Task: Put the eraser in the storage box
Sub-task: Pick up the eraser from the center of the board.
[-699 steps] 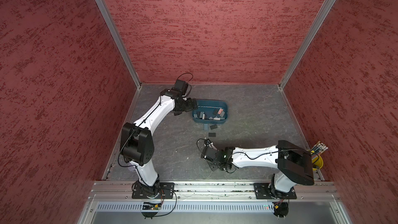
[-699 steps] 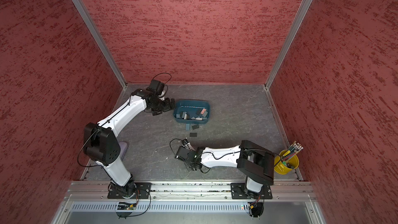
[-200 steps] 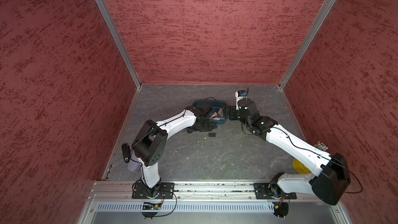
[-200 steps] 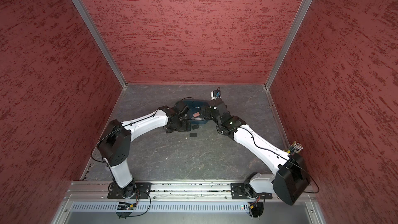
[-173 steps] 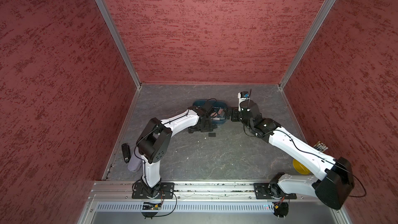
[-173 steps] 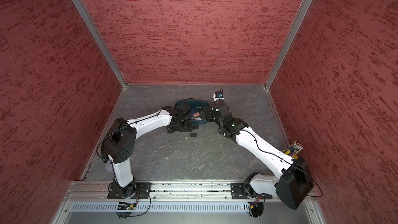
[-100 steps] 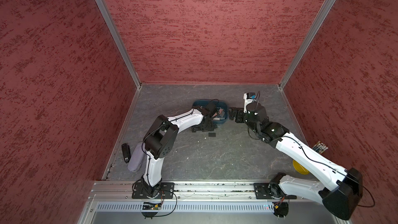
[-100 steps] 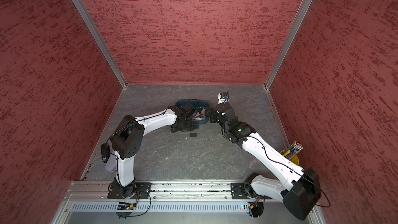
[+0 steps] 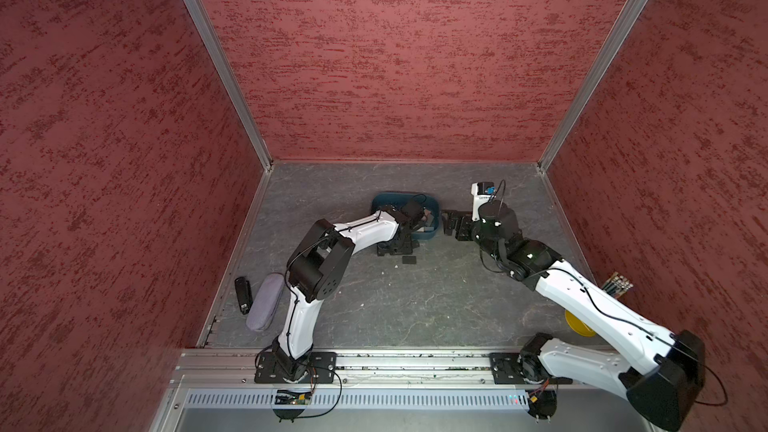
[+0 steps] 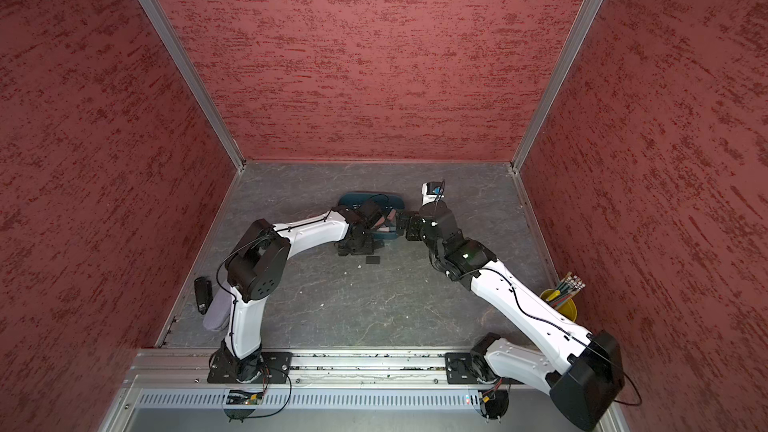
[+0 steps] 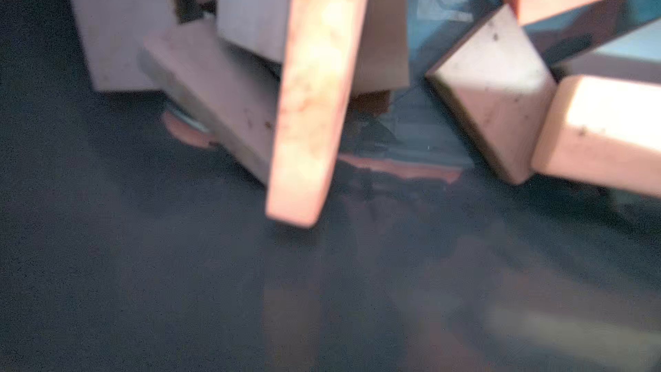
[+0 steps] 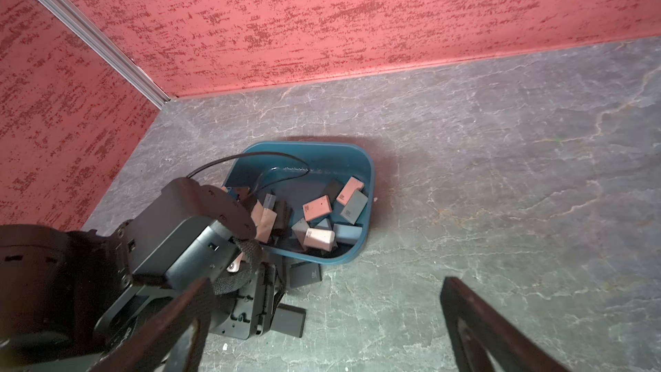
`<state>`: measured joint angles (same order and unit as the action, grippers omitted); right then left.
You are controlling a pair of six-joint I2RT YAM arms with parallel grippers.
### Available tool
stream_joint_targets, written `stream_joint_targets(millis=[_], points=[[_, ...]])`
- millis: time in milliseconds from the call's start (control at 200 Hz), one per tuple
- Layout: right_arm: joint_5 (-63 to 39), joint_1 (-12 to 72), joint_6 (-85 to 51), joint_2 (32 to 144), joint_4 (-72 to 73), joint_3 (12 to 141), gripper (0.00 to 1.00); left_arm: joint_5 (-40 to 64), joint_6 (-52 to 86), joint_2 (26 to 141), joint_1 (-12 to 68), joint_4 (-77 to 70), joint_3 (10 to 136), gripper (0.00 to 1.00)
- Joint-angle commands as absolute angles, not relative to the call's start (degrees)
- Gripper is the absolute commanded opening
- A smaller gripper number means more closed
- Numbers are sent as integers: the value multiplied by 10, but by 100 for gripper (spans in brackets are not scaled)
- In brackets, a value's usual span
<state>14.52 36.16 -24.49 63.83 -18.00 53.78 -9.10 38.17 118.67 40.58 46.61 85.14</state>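
Note:
The storage box, a teal tub, holds several pink and grey erasers; it also shows in the other top view as the box. Two dark erasers lie on the floor in front of it. One eraser touches the fingers of my left gripper; the other eraser leans at the box's front wall. The left gripper stands low on the floor at the box's front; its jaws are hidden. The left wrist view is blurred, filled with pink erasers. My right gripper hangs open and empty right of the box.
A grey-purple pouch and a black stapler lie by the left wall. A yellow cup of pencils stands at the right wall, behind the right arm. Red walls close three sides.
The left arm folded in, its elbow swinging right, with its gripper coming down low at the box's front. The right arm rose and swung toward the back wall, to the right side of the box.

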Motion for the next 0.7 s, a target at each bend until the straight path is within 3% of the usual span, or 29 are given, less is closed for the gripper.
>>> stream_joint_targets(millis=[0, 260, 406, 696], points=[[130, 360, -250, 631, -163, 530, 99, -108, 390, 1198, 406, 464, 863, 67], [123, 361, -253, 631, -160, 523, 99, -111, 393, 1199, 407, 461, 862, 61], [119, 360, -257, 633, -156, 520, 99, -108, 395, 1207, 407, 461, 869, 48], [109, 361, -259, 633, -154, 514, 99, -107, 397, 1215, 407, 459, 876, 32]])
